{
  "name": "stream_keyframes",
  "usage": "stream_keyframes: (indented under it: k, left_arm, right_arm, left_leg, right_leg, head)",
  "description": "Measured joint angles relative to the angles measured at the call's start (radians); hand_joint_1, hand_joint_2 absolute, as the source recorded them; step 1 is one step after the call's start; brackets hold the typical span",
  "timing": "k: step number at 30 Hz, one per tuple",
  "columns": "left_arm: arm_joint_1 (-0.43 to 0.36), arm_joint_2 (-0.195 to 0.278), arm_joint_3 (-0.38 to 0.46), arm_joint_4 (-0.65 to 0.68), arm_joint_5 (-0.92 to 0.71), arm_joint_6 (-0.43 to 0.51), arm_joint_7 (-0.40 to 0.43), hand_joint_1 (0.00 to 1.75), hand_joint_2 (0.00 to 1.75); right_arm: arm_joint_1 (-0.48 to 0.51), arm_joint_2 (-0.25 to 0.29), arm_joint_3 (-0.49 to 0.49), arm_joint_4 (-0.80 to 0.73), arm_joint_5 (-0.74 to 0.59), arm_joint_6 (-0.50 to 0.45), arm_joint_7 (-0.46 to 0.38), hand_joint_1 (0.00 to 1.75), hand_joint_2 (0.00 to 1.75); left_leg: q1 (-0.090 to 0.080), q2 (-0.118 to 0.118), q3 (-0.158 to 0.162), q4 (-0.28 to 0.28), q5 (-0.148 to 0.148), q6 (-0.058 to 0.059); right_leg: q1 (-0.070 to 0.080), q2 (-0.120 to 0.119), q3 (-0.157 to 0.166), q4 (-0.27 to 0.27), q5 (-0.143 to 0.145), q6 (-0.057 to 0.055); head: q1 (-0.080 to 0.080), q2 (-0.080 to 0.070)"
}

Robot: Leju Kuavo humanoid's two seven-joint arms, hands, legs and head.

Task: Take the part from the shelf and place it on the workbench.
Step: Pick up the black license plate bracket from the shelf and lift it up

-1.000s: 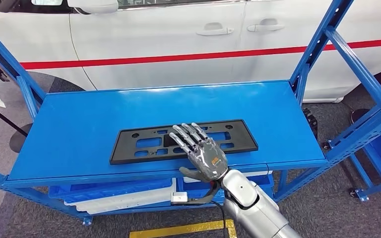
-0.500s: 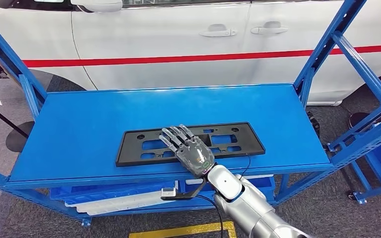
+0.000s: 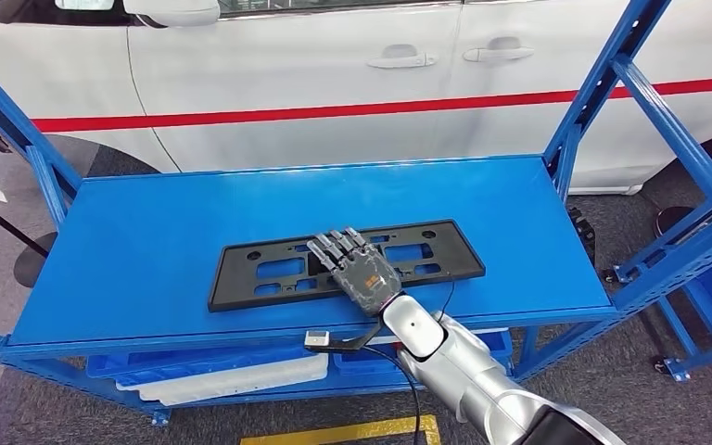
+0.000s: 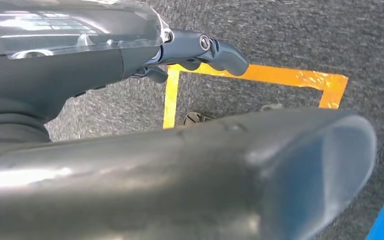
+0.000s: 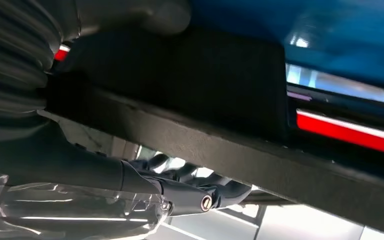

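Black licence plate frame (image 3: 345, 262) lies flat on blue shelf (image 3: 148, 241), near shelf's front edge, about mid-length. My right hand (image 3: 357, 271) lies on frame's middle, palm down; right wrist view puts frame between thumb and fingers, but grip isn't clearly closed on it. My left hand (image 4: 200, 50) hangs over grey floor, fingers curled, holding nothing. White car (image 3: 334, 74) behind shelf.

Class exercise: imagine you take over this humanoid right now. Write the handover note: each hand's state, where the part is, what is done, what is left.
Right hand: lies on the black part, fingers over its near middle; whether it grips is unclear.
Left hand: hangs by the floor, holding nothing.
Part: flat on the blue shelf, near its front edge.
Done: reach to the part.
Left: secure a grip, lift it, carry it to the workbench.
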Motion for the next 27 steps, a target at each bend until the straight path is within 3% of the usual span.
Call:
stream_keyframes:
  k: [3, 4, 5, 6, 9, 11, 13, 15, 17, 19, 20, 21, 22, 24, 25, 27]
  left_arm:
    - [0.000, 0.002, -0.003, 0.000, -0.001, 0.000, 0.000, 0.00, 0.00]
    - [0.001, 0.002, -0.004, 0.000, -0.001, 0.000, 0.000, 0.00, 0.00]
    - [0.002, 0.003, -0.004, 0.000, -0.001, 0.000, 0.000, 0.00, 0.00]
    - [0.003, 0.005, -0.004, 0.000, -0.001, -0.001, 0.000, 0.00, 0.00]
    - [0.001, 0.011, -0.005, 0.000, -0.002, -0.004, 0.000, 0.00, 0.00]
    - [-0.001, 0.013, -0.006, 0.000, -0.004, -0.006, -0.002, 0.00, 0.00]
    - [0.000, 0.013, -0.006, 0.000, -0.008, -0.008, -0.011, 0.00, 0.00]
    - [0.000, 0.012, -0.008, 0.000, -0.013, -0.012, -0.032, 0.00, 0.87]
    - [-0.001, 0.013, -0.012, 0.000, -0.018, -0.016, -0.057, 0.00, 1.75]
    - [0.000, 0.013, -0.018, 0.000, -0.020, -0.017, -0.080, 0.00, 1.75]
    - [0.001, 0.014, -0.021, 0.000, -0.021, -0.018, -0.090, 0.00, 1.75]
    - [0.002, 0.014, -0.024, 0.000, -0.021, -0.019, -0.098, 0.00, 1.75]
    - [0.002, 0.014, -0.027, 0.000, -0.021, -0.020, -0.106, 0.00, 1.75]
    - [0.002, 0.013, -0.030, 0.000, -0.021, -0.021, -0.117, 0.00, 1.75]
    - [0.002, 0.012, -0.031, 0.000, -0.021, -0.021, -0.120, 0.00, 1.75]
    - [0.002, 0.011, -0.031, 0.000, -0.021, -0.020, -0.122, 0.00, 1.75]
  right_arm:
    - [-0.011, 0.008, 0.001, 0.032, -0.003, 0.003, 0.000, 1.75, 1.75]
    - [-0.013, 0.008, 0.001, 0.042, -0.005, 0.004, 0.000, 1.75, 1.75]
    - [-0.013, 0.008, 0.001, 0.049, -0.007, 0.004, -0.001, 1.75, 1.75]
    - [-0.014, 0.008, 0.001, 0.056, -0.009, 0.003, -0.002, 1.75, 1.75]
    - [-0.020, 0.009, 0.000, 0.069, -0.016, -0.001, -0.003, 1.75, 1.75]
    - [-0.025, 0.009, -0.002, 0.078, -0.017, -0.006, -0.002, 1.75, 1.75]
    - [-0.027, 0.009, -0.006, 0.083, -0.017, -0.012, -0.001, 1.75, 1.75]
    - [-0.028, 0.009, -0.013, 0.086, -0.015, -0.015, 0.000, 1.75, 1.75]
    - [-0.026, 0.009, -0.021, 0.089, -0.014, -0.015, 0.001, 1.75, 1.75]
    - [-0.021, 0.007, -0.031, 0.092, -0.014, -0.019, -0.002, 1.75, 1.75]
    - [-0.018, 0.007, -0.036, 0.093, -0.014, -0.022, -0.006, 1.75, 1.75]
    - [-0.017, 0.006, -0.041, 0.094, -0.014, -0.025, -0.010, 1.75, 1.75]
    - [-0.016, 0.006, -0.047, 0.094, -0.015, -0.028, -0.014, 1.75, 1.75]
    - [-0.019, 0.006, -0.058, 0.094, -0.020, -0.032, -0.026, 1.75, 1.75]
    - [-0.021, 0.006, -0.064, 0.093, -0.025, -0.035, -0.033, 1.75, 1.75]
    - [-0.021, 0.006, -0.076, 0.086, -0.040, -0.040, -0.049, 1.75, 1.75]
  left_leg:
    - [0.002, 0.001, -0.080, 0.174, -0.087, -0.010]
    - [0.002, 0.001, -0.110, 0.231, -0.104, -0.012]
    - [0.003, 0.001, -0.125, 0.256, -0.103, -0.014]
    - [0.003, 0.001, -0.121, 0.243, -0.083, -0.015]
    - [0.005, 0.002, -0.038, 0.056, 0.014, -0.011]
    - [0.003, 0.000, -0.009, -0.011, 0.030, -0.001]
    - [0.001, -0.001, -0.008, -0.015, 0.029, 0.012]
    - [0.003, 0.000, -0.006, -0.021, 0.032, 0.025]
    - [0.004, 0.000, -0.005, -0.025, 0.035, 0.035]
    - [0.003, 0.000, -0.006, -0.025, 0.034, 0.039]
    - [0.002, 0.000, -0.005, -0.024, 0.033, 0.039]
    - [0.002, 0.000, -0.005, -0.024, 0.033, 0.039]
    - [0.001, 0.000, -0.003, -0.024, 0.032, 0.039]
    - [-0.002, -0.001, 0.000, -0.023, 0.030, 0.036]
    - [-0.004, -0.002, 0.000, -0.023, 0.030, 0.033]
    - [-0.005, -0.002, -0.002, -0.023, 0.029, 0.023]
  right_leg:
    - [-0.001, -0.003, 0.006, -0.005, 0.000, -0.010]
    - [-0.001, -0.004, 0.006, -0.004, -0.001, -0.011]
    - [0.000, -0.003, 0.007, -0.003, -0.002, -0.011]
    - [0.000, -0.003, 0.008, -0.002, -0.004, -0.010]
    - [0.001, 0.001, 0.012, 0.007, -0.014, -0.001]
    - [0.005, 0.002, 0.008, 0.012, -0.017, 0.009]
    - [0.006, 0.003, 0.006, 0.012, -0.017, 0.019]
    - [0.003, 0.002, 0.000, 0.032, -0.033, 0.029]
    - [0.001, 0.001, -0.043, 0.124, -0.086, 0.038]
    - [0.000, 0.001, -0.111, 0.256, -0.139, 0.042]
    - [-0.001, 0.001, -0.132, 0.292, -0.144, 0.043]
    - [-0.001, 0.001, -0.136, 0.292, -0.130, 0.041]
    - [0.000, 0.001, -0.120, 0.252, -0.098, 0.038]
    - [0.005, 0.001, -0.055, 0.113, -0.029, 0.023]
    - [0.008, 0.000, -0.029, 0.057, -0.008, 0.017]
    - [0.014, 0.000, -0.012, 0.013, -0.001, 0.011]
  head:
    - [0.000, 0.000]
    - [0.000, 0.000]
    - [0.000, 0.000]
    - [0.000, 0.000]
    - [0.000, 0.000]
    - [0.000, 0.000]
    - [0.000, 0.000]
    - [0.000, 0.000]
    - [0.000, 0.000]
    - [0.000, 0.000]
    - [0.000, 0.000]
    - [0.000, 0.000]
    - [0.000, 0.000]
    - [0.000, 0.000]
    - [0.000, 0.000]
    - [0.000, 0.000]
